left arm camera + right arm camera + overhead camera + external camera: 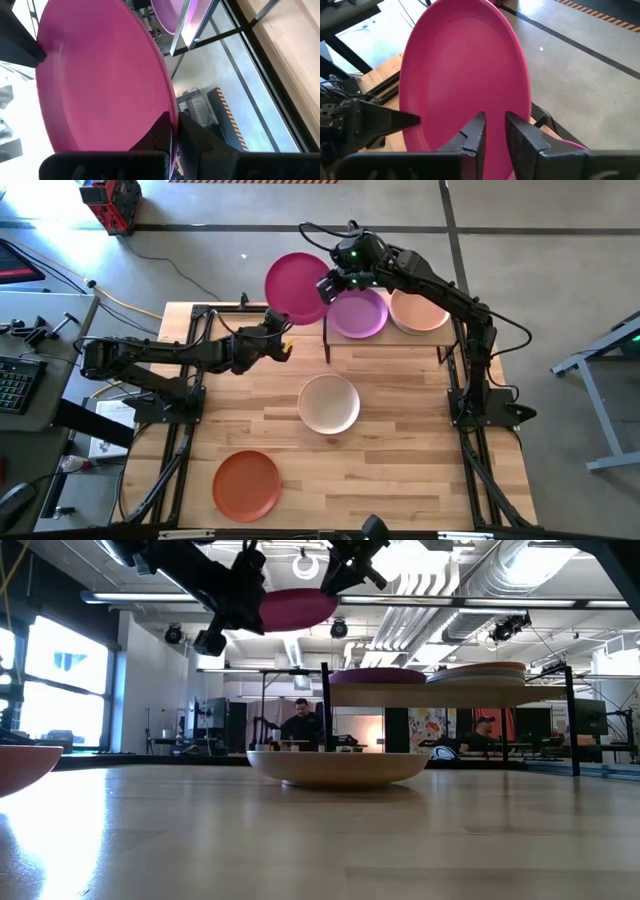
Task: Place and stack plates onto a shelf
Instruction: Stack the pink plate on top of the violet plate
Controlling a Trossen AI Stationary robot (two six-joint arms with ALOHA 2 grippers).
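I see my left gripper (285,330) pinched tight on one edge of the magenta plate (297,287), which hangs in the air just beside the shelf (440,338). My right gripper (328,285) straddles the opposite rim, fingers (472,132) narrowly apart; I cannot tell whether they grip.

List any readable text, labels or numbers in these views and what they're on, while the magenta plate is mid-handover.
None readable.
The magenta plate, purple plate and shelf carry no markings.
The white sheet beside the table shows only blurred print.
Neither the left gripper nor the right gripper shows lettering.
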